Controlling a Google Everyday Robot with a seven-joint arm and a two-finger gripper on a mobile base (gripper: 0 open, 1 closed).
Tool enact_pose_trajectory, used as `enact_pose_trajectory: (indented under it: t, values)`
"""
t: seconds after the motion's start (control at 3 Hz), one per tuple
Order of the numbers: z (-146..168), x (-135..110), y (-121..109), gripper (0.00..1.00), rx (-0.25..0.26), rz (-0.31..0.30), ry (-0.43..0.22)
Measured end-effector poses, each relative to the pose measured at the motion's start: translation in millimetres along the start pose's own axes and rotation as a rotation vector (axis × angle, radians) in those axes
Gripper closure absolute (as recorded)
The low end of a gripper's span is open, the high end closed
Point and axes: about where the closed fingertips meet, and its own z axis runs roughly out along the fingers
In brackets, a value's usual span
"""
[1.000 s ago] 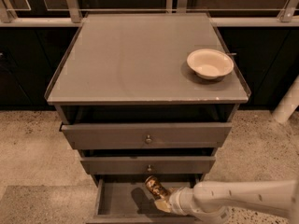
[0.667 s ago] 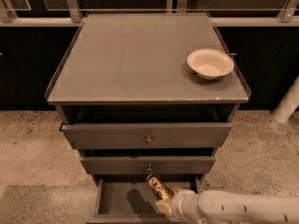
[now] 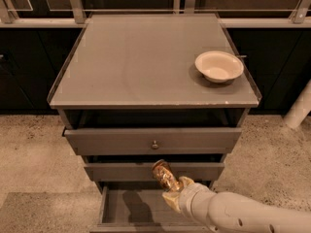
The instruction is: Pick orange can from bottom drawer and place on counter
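Observation:
The orange can [image 3: 163, 174] is shiny orange-gold with a mottled label. It is tilted, held in my gripper [image 3: 171, 191] and lifted above the open bottom drawer [image 3: 129, 208], in front of the middle drawer's face. My white arm comes in from the lower right. The gripper is shut on the can's lower end. The can's shadow falls on the drawer floor. The counter [image 3: 136, 57] is the flat grey cabinet top above.
A cream bowl [image 3: 218, 66] sits on the counter's right side. The top drawer [image 3: 153, 141] and the middle drawer [image 3: 121, 172] stick out slightly. Speckled floor surrounds the cabinet. A white post [image 3: 299, 108] stands at the right.
My gripper has lifted the can up out of the bottom drawer. The can now stands higher, in front of the middle drawer's face.

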Motion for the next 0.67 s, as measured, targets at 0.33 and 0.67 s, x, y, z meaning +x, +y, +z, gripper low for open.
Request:
enact_pose_trajectory:
  t: [0.33,0.67]
  values:
    - [-15,-23,-7,1.0,0.039,-0.042,-0.019]
    - [-29,-32,-11,1.0,0.039,-0.078,-0.024]
